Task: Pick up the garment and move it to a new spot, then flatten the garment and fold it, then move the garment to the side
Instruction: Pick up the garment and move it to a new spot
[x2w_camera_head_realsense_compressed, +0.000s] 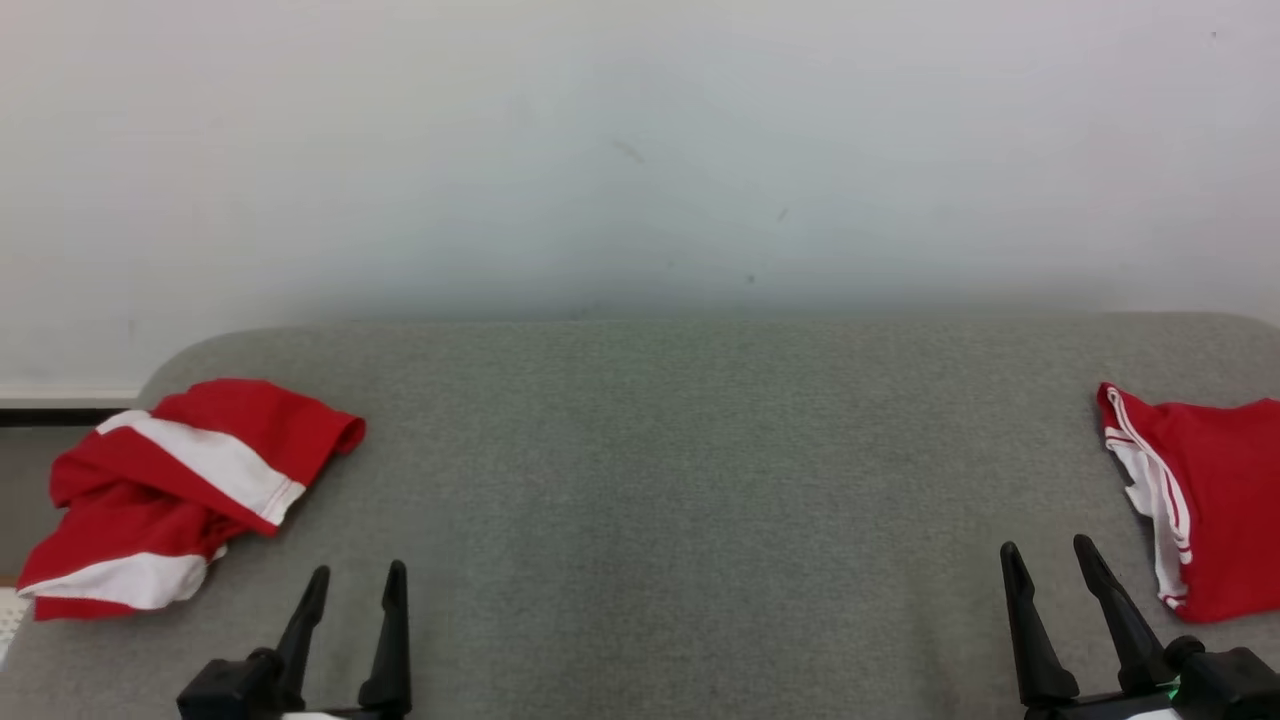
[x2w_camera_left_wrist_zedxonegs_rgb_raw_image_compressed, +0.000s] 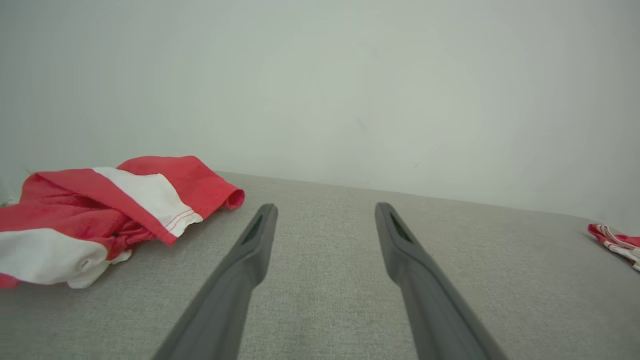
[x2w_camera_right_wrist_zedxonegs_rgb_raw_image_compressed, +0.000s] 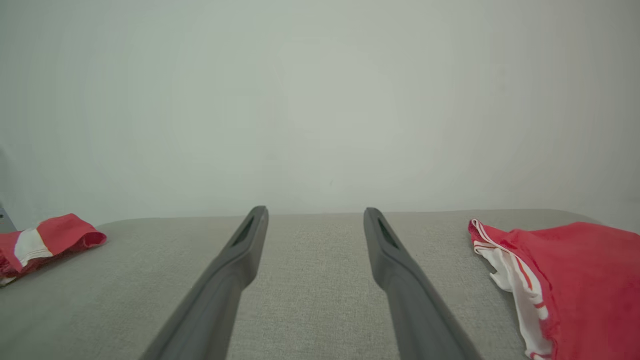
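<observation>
Left gripper and right gripper hover wide open and empty over the grey pad, the crumpled garment heaped at its left edge, likely next to grab, while a flatter red garment lies far right, seemingly set aside.

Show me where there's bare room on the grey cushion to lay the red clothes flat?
The big bare patch is the middle of the grey cushion, between the crumpled red-and-white garment at its left edge and the red garment at its right edge, from the wall down to the open left gripper and right gripper. Only those two edges are crowded.
</observation>
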